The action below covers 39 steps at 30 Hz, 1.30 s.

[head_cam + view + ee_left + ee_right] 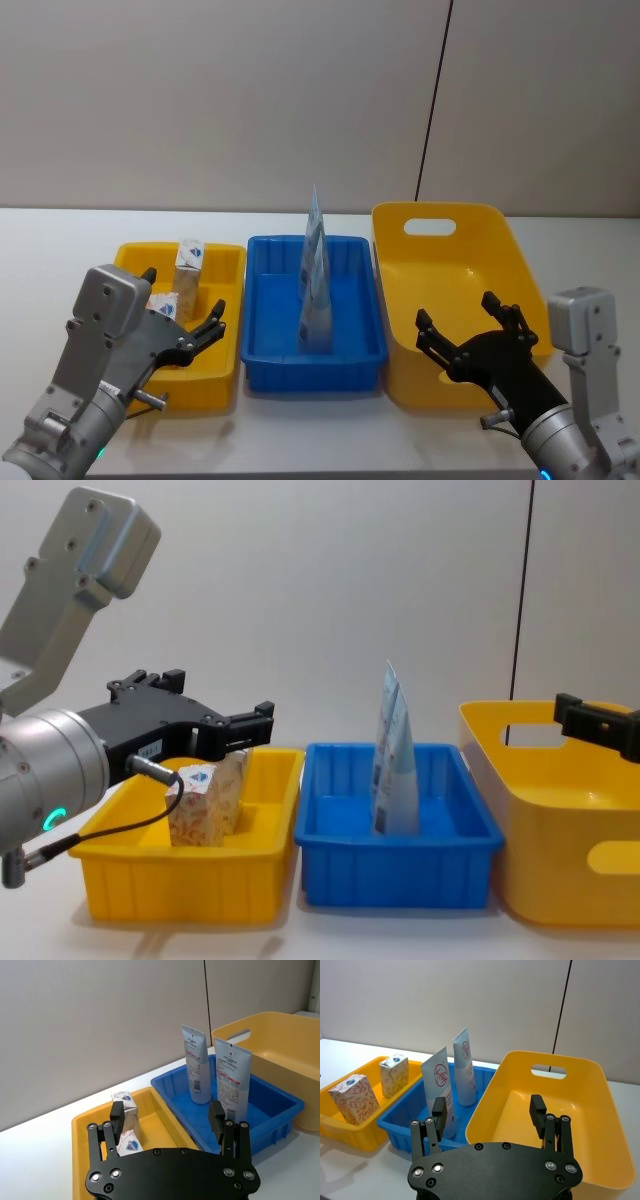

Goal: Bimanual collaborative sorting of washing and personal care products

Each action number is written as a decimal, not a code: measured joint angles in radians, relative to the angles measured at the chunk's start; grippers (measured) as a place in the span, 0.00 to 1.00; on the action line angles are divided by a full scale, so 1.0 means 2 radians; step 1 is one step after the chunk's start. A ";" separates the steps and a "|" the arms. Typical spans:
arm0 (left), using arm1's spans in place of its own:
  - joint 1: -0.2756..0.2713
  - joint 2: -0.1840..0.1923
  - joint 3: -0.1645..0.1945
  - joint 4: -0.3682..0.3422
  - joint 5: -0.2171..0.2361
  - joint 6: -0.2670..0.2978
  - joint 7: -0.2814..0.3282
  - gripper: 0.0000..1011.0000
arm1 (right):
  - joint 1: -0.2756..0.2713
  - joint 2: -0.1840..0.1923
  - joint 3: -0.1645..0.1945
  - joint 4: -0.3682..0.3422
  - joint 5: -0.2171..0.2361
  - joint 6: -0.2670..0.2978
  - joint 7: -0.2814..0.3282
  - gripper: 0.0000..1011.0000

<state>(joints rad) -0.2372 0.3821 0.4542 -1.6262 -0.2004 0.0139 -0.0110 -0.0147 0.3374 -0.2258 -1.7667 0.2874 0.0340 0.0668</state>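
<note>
Left claw point(183, 302) and right claw point(458, 312) both gape wide and empty, the first over the yellow tray point(225, 385) of two cream floral cartons point(189, 262) at lower left, the second over the basket point(400, 225) at lower right. Two pale tubes point(316, 285) stand upright in the central blue tray point(310, 375), so sorting looks finished and the arms need only withdraw.

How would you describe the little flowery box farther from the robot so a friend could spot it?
Find the low yellow tray on the robot's left, beside the blue tray. Two cream floral cartons stand in it. The rear carton is the one toward the tray's back wall; the front carton stands nearer the robot, close to the open left gripper.
</note>
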 joint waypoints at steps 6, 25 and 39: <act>0.000 0.000 0.000 0.000 0.000 0.000 0.000 0.99 | 0.000 0.000 0.000 0.000 0.000 0.000 0.000 0.99; 0.000 0.000 0.000 0.000 0.000 0.000 0.000 0.99 | 0.000 0.000 0.000 0.000 0.000 0.000 0.000 0.99; 0.000 0.000 0.000 0.000 0.000 0.000 0.000 0.99 | 0.000 0.000 0.000 0.000 0.000 0.000 0.000 0.99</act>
<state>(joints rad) -0.2372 0.3818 0.4542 -1.6262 -0.2002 0.0139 -0.0109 -0.0146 0.3374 -0.2258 -1.7667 0.2874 0.0340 0.0668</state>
